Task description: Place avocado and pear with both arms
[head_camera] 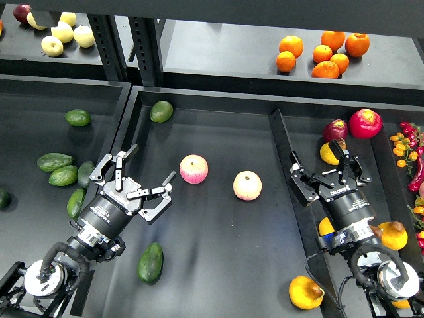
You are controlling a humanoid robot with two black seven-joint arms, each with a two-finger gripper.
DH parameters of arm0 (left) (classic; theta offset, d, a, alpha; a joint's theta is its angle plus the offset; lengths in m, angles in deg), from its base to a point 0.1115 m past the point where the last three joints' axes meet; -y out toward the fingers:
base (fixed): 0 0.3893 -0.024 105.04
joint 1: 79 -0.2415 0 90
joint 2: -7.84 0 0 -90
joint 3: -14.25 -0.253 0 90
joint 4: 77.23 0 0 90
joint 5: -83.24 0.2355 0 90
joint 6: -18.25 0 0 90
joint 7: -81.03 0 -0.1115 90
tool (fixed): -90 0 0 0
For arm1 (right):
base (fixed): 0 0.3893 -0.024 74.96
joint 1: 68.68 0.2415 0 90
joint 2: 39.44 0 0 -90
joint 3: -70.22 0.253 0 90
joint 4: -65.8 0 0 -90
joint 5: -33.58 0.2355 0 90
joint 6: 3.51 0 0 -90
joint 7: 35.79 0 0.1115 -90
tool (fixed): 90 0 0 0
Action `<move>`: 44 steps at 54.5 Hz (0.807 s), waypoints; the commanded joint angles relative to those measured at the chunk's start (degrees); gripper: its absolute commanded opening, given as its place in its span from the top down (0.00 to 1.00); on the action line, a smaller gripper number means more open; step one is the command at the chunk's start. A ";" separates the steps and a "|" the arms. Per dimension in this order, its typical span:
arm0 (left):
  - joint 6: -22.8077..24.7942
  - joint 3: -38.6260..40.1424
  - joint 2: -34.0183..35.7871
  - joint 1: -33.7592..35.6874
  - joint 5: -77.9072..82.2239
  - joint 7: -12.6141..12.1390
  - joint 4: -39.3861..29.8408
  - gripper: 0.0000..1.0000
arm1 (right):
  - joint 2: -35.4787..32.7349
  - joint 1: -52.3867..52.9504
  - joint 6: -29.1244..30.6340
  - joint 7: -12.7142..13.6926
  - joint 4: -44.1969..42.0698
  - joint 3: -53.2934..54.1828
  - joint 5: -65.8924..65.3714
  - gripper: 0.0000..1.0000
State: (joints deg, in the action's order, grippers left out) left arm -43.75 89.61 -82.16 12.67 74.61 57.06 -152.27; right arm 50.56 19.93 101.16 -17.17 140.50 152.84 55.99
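Observation:
The dark green avocado lies in the middle tray, near its front left. My left gripper is open and empty, above and a little behind the avocado, left of a pink-yellow apple. A golden pear with a brown end lies at the front right of the middle tray, by the divider. My right gripper is open and empty over the right bin, well behind that pear. More pears lie in the right bin, one beside my right arm.
A second apple lies mid-tray and a paler avocado at its back left. Several avocados lie in the left bin. Oranges and pale apples sit on the shelf. Red apples lie at the right bin's back.

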 commanded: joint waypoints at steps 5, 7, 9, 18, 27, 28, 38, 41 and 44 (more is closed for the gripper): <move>0.00 -0.21 0.00 0.00 0.01 -0.20 0.15 0.00 | 0.00 -0.01 -0.08 0.01 0.09 0.08 0.00 0.00; 0.00 -0.22 0.00 0.00 0.01 -0.20 0.15 0.00 | 0.00 -0.01 -0.08 0.01 0.09 0.08 0.00 0.00; 0.00 -0.22 0.00 0.09 0.01 -0.20 0.15 0.00 | 0.00 -0.01 -0.08 0.01 0.09 0.08 0.00 0.00; 0.00 -0.13 0.00 0.70 0.01 -0.19 0.06 0.00 | 0.00 -0.80 0.36 0.01 0.09 0.35 0.00 0.00; 0.00 -0.13 0.00 0.70 0.45 -0.20 -0.03 0.00 | 0.00 -1.24 0.45 -0.08 0.09 0.88 0.00 0.00; 0.00 -0.13 0.00 0.79 0.54 -0.20 -0.02 0.00 | 0.00 -1.42 0.45 0.01 0.09 0.88 0.00 0.00; 0.00 -0.13 0.00 2.46 1.68 -0.37 0.33 0.00 | 0.00 -1.51 0.45 0.01 0.00 1.84 0.00 0.00; 0.00 -0.22 0.00 2.99 3.61 -0.37 0.42 0.00 | 0.00 -1.51 0.45 0.01 0.00 1.93 0.00 0.00; 0.00 -0.30 0.00 3.51 6.16 -0.55 0.50 0.00 | 0.00 -1.51 0.45 0.01 0.00 1.93 0.00 0.00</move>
State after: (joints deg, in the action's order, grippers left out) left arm -43.75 89.48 -82.16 15.16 76.88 56.71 -151.98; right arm 50.56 18.42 101.61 -17.17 140.58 154.61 56.00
